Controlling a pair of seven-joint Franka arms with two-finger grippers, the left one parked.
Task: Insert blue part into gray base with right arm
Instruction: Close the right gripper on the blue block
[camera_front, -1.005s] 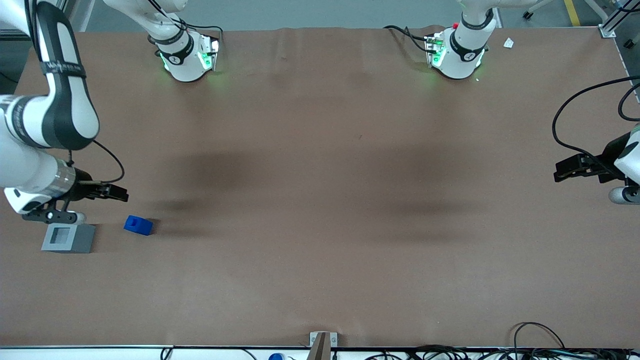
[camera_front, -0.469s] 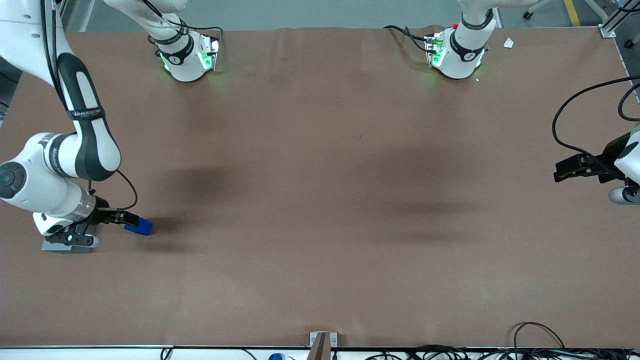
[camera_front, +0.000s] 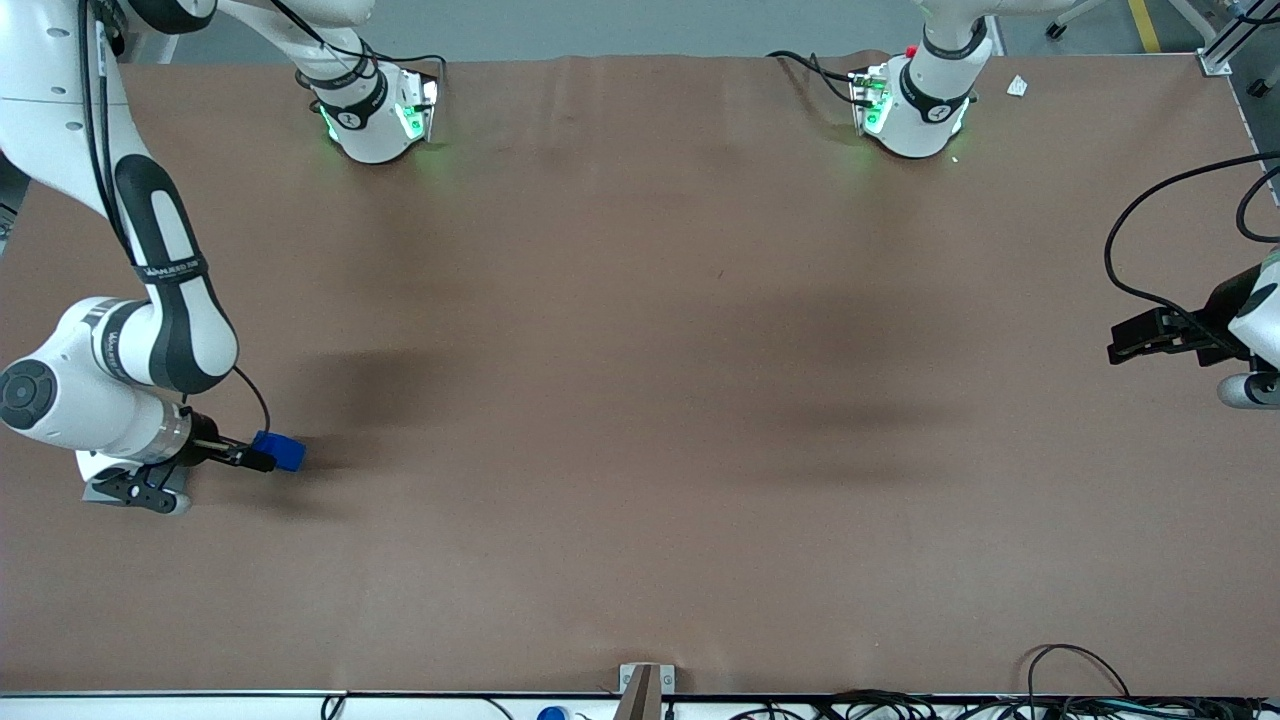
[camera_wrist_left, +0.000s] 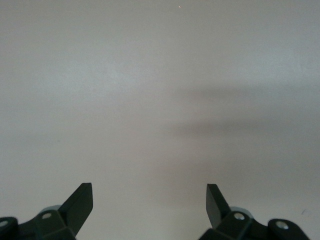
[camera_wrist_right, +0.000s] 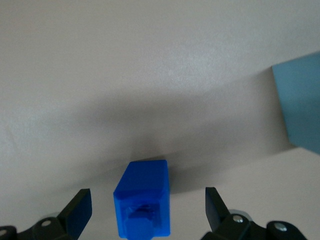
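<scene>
Front view: the right arm (camera_front: 150, 330) reaches low over the brown table (camera_front: 640, 400) at the working arm's end. Its black hand (camera_front: 262, 457) lies at the blue part (camera_front: 281, 451), which rests on the table. The arm's wrist covers most of the gray base (camera_front: 92, 487); only a sliver of its edge shows, just beside the wrist and a little nearer the front camera than the blue part. From this view the spread of the fingers cannot be judged.

Right wrist view: the hand (camera_wrist_right: 145, 207) is spread wide, one finger (camera_wrist_right: 77, 210) on each side of the blue part (camera_wrist_right: 143, 205), with clear gaps between the block and both fingers, so nothing is gripped. The block's dark notch faces the camera. A flat face of the gray base (camera_wrist_right: 300, 107) shows at the frame edge, well apart from the blue part and outside the fingers. The base's socket is not visible in either view.

Left wrist view: only bare table (camera_wrist_left: 160, 100).
</scene>
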